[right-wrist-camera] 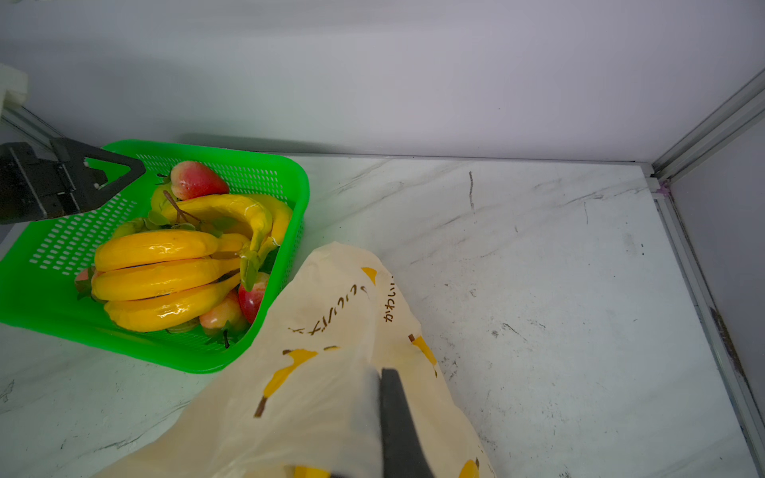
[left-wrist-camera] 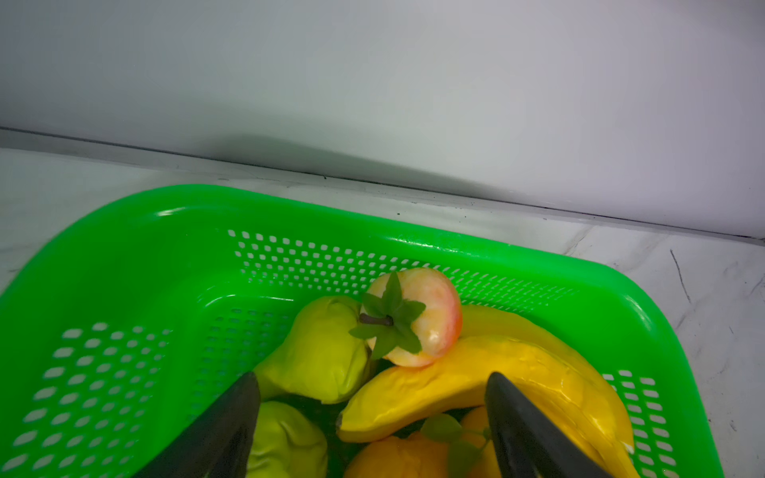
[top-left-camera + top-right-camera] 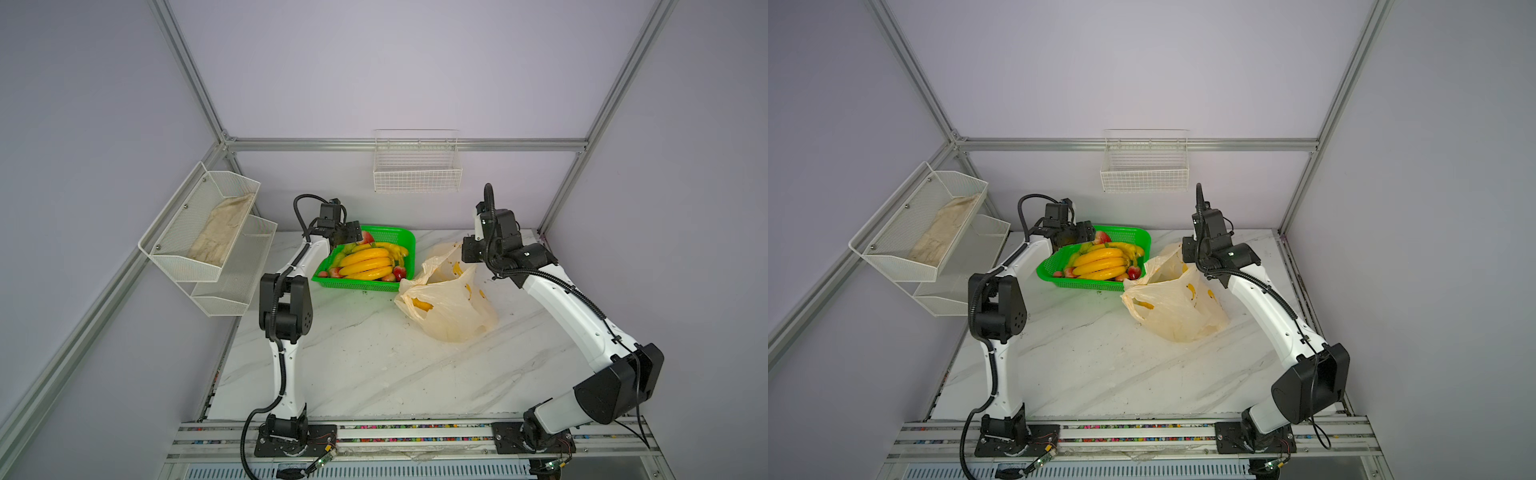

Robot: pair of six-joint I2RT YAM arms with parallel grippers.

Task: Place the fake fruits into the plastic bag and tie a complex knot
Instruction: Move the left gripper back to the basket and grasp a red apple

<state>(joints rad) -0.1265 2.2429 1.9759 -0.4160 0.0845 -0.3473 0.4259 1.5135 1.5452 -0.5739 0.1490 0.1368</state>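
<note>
Fruits lie heaped in the far basket under the spread left end effector, glossy enough to squirt free when squeezed, while the right end effector, pinching the bag just right of it, might tear the film.

Top views overlook the whole table; wrist cameras sit close (both catch the basket).

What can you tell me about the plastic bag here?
Thin translucent cream bag, printed with small yellow bananas and dark lettering. It sits crumpled on the marble table, beside the green basket and close against its corner, mouth gaping upward. The right gripper has its jaws shut on the raised far rim. It is not tied; contents unclear.
</note>
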